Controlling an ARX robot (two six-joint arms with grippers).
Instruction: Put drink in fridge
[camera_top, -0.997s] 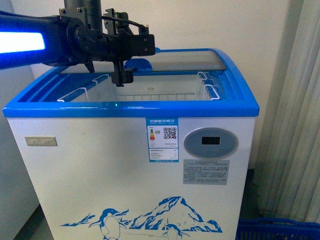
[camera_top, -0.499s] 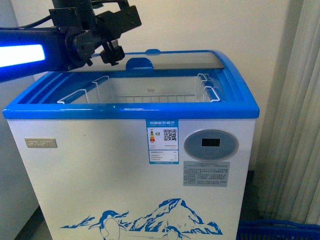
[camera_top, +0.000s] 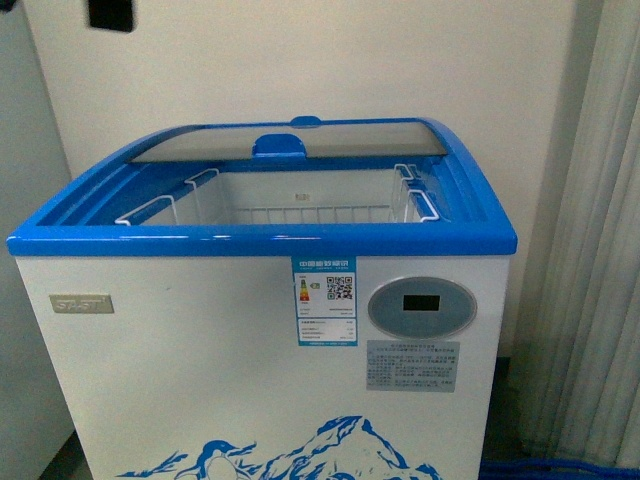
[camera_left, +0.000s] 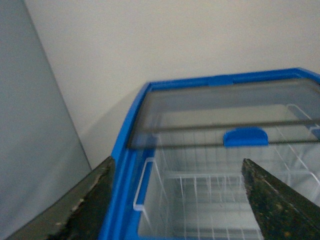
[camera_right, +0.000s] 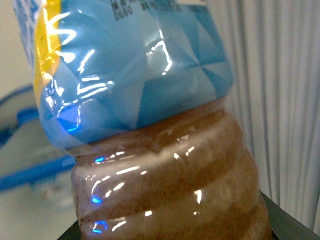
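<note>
The fridge (camera_top: 180, 380) stands in front of me, white with a blue rim (camera_top: 260, 240) and a penguin print. Its glass lid (camera_top: 350, 140) is slid to the back, so the white wire baskets (camera_top: 300, 200) inside show. My left gripper (camera_left: 180, 210) hovers open above the fridge's left rim (camera_left: 125, 165), with its dark fingers (camera_left: 82, 210) wide apart and nothing between them. The drink bottle (camera_right: 150, 100), with a blue label over brown liquid, fills the right wrist view. My right gripper (camera_right: 170, 232) is shut on its lower part.
A tall grey-white cabinet (camera_top: 25, 250) stands close to the fridge's left side. A pale curtain (camera_top: 590, 250) hangs at the right. A wall runs behind the fridge. A dark piece of the left arm (camera_top: 110, 12) shows in the top left corner.
The left arm, which hung over the fridge's opening, has lifted up and to the left, almost out of the front view. The fridge now sits slightly lower in that view.
</note>
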